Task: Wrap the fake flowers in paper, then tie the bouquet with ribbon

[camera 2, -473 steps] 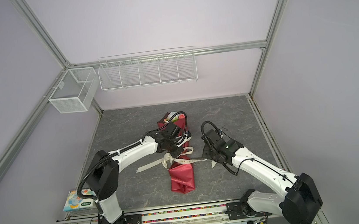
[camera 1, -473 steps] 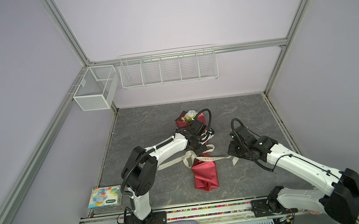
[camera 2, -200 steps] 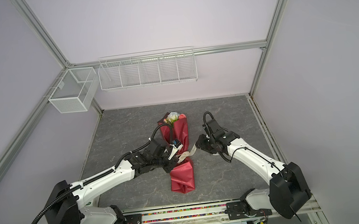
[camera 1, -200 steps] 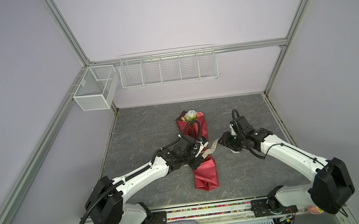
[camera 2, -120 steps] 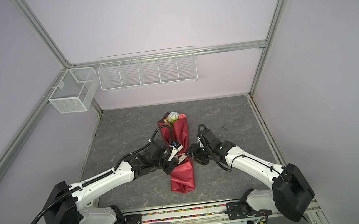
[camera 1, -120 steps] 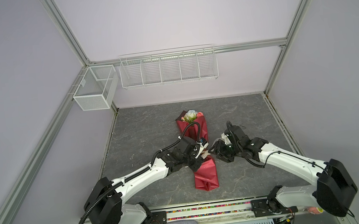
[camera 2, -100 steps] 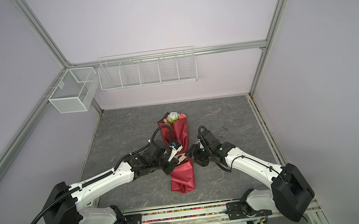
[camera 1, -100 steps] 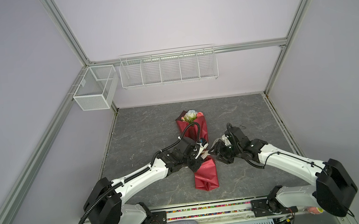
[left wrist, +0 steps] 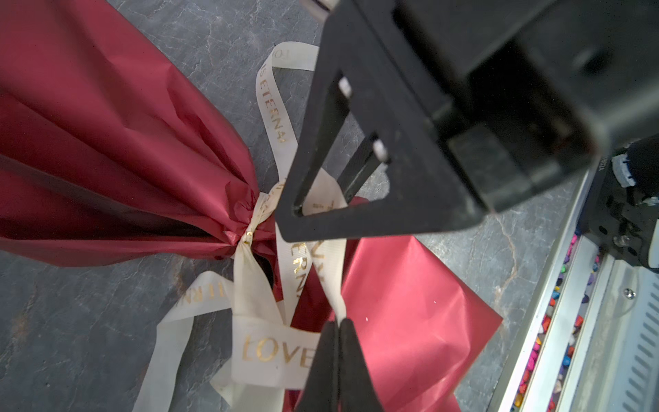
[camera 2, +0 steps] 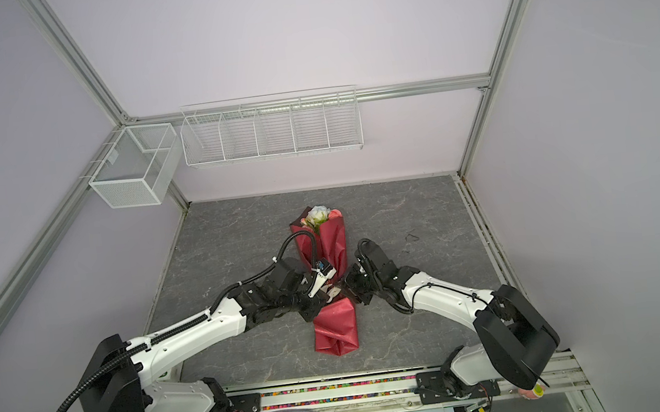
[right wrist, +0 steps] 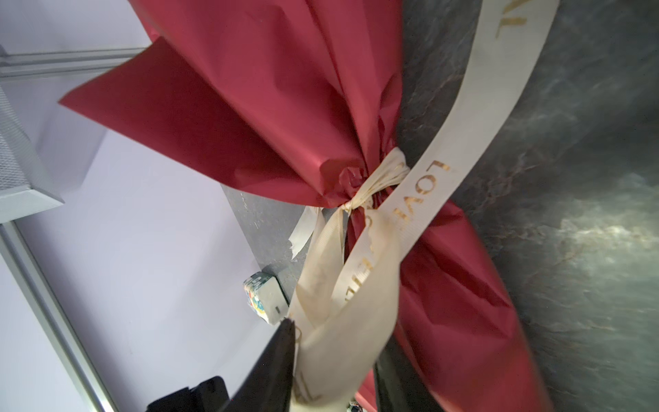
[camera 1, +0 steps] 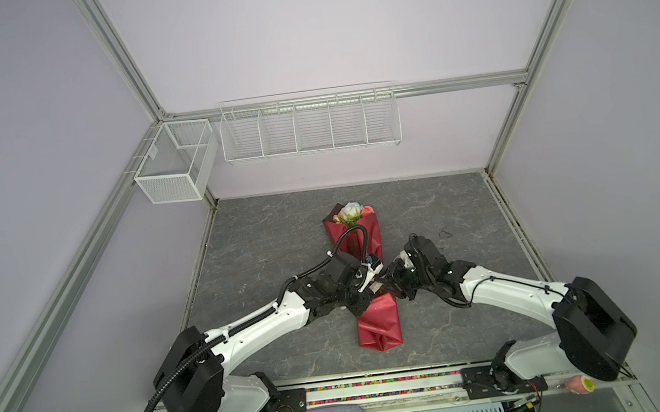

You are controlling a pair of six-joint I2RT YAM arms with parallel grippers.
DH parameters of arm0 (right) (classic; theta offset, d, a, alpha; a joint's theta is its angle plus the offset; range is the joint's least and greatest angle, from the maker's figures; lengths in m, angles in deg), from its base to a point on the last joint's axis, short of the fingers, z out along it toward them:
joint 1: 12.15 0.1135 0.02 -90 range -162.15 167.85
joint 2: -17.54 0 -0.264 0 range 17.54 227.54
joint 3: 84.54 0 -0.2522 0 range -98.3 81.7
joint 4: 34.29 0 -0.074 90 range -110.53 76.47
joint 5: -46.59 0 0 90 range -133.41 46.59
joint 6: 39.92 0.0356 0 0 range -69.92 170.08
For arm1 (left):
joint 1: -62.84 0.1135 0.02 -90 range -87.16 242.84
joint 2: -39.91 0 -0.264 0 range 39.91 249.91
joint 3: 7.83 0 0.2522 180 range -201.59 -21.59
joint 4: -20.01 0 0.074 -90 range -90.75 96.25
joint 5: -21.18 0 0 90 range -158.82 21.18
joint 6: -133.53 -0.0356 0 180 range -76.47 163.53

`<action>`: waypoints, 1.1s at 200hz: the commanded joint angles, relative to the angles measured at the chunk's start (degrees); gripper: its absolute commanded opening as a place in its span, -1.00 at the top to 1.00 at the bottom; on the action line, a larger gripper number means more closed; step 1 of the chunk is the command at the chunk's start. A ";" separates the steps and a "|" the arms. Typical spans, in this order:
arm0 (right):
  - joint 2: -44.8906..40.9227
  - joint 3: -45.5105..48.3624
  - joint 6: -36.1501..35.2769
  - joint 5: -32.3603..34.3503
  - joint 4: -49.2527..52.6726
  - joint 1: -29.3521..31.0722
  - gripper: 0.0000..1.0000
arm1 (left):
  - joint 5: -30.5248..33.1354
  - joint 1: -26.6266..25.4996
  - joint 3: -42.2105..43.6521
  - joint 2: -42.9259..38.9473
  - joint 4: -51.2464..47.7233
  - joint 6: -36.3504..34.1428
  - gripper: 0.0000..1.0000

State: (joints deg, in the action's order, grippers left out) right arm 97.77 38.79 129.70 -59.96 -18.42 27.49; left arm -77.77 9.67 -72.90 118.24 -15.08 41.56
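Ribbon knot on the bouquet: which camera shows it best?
The right wrist view: the ribbon knot sits unobstructed, cinching the bouquet. The left wrist view shows it too, crowded by the right gripper. In both top views it cannot be made out.

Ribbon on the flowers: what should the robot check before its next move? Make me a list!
1. Left tool pinching a ribbon strand: ok.
2. Right tool really gripping the ribbon loop it reaches around: cannot tell.
3. Knot cinched around the bouquet neck: ok.
4. Bow pulled snug: not ok, ribbon hangs slack.
5. Bouquet lying on the table: ok.
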 commanded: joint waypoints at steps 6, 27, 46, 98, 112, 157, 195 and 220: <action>-0.02 -1.76 -1.03 0.89 2.01 0.43 0.58 | 1.32 -0.18 -0.59 -1.16 -1.14 -0.35 1.00; -0.78 -1.73 -2.66 1.18 3.33 0.51 0.79 | 2.37 -0.18 -1.39 -1.52 -2.04 0.20 0.87; -1.46 -1.65 -4.01 1.25 4.10 0.59 0.86 | 3.51 -0.10 -2.42 -2.30 -2.60 0.96 0.62; -2.15 -1.66 -5.52 0.91 4.83 0.73 0.88 | -3.92 6.52 -2.61 -3.93 6.17 3.79 0.22; -2.09 -1.81 -5.86 0.91 4.84 0.75 0.88 | -3.68 6.67 -4.98 -1.69 4.44 0.37 0.23; -2.49 -2.43 -6.22 0.92 5.82 0.91 0.87 | -8.62 6.67 -17.23 10.13 -8.95 -8.85 0.35; -3.21 -2.40 -6.27 2.10 6.24 1.06 0.88 | -8.90 6.68 -24.32 18.91 -19.73 -10.80 0.46; -3.30 -2.40 -6.31 2.09 6.32 1.01 0.87 | -10.60 6.67 -24.75 20.50 -20.87 -10.91 0.43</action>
State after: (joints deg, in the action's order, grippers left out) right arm 95.87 37.61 123.53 -58.80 -13.44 28.15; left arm -85.72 16.45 -95.98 137.84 -29.76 33.05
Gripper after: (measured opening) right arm 0.066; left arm 0.274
